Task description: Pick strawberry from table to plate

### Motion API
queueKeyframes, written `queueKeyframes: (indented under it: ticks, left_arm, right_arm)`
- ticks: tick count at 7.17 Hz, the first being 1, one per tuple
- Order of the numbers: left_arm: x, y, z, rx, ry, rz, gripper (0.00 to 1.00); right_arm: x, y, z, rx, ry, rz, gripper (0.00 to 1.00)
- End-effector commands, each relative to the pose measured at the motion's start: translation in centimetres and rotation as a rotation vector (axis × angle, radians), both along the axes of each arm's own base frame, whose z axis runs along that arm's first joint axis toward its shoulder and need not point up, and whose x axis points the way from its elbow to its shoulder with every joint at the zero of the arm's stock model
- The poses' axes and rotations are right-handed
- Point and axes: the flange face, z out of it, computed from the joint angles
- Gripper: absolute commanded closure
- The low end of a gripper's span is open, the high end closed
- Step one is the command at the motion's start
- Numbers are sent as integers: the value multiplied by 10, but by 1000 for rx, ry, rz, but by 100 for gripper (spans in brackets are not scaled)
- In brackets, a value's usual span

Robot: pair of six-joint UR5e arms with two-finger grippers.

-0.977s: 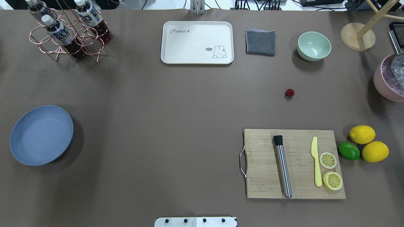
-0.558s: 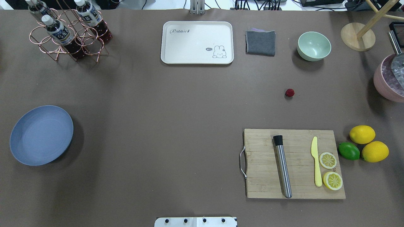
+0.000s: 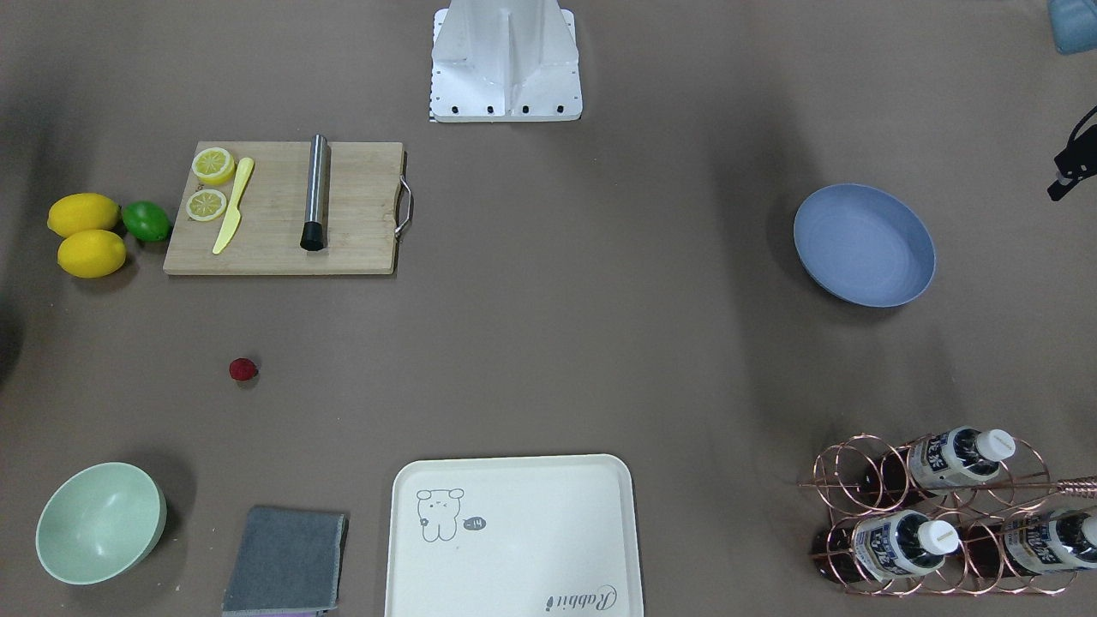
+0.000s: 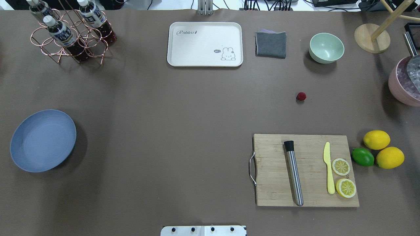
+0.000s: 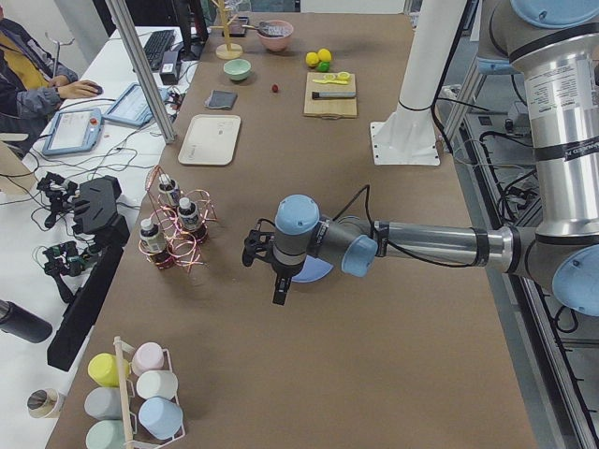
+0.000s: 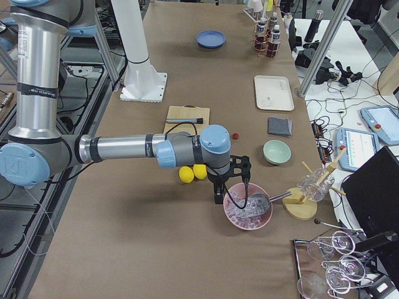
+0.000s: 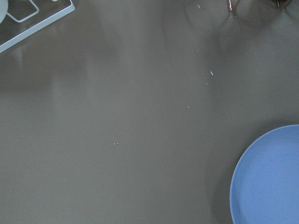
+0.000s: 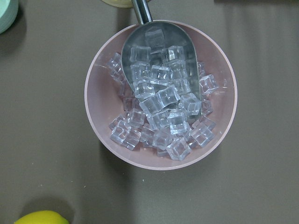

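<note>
My left arm (image 5: 430,245) and right arm (image 6: 118,149) are showing silver tubes, grey joints with pale-blue caps and thin black cables; my white base (image 3: 506,60) is showing dark screws.

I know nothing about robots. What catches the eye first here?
A pink bowl heaped with ice cubes fills the right wrist view. In the overhead view a tiny red strawberry sits alone on the brown table, with a blue plate far off at the left edge.

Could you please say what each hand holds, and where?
Nothing visibly: the strawberry lies alone on the table, far from left hand and right hand.
</note>
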Motion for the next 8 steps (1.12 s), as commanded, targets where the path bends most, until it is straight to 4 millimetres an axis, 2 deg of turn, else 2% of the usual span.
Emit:
queueKeyframes:
  ticks: [1, 3, 4, 8]
  left_arm:
    - [60, -2, -5, -61, 21, 11, 2]
    - [94, -6, 39, -60, 53, 11, 2]
    - [119, -11, 50, -87, 72, 11, 3]
    - [166, -9, 63, -120, 105, 6, 23]
  right_arm:
    - [0, 4, 6, 25, 9, -39, 0]
    - [-1, 4, 7, 19, 1, -38, 0]
    - [-1, 4, 6, 16, -7, -39, 0]
    - [-2, 4, 6, 17, -13, -40, 0]
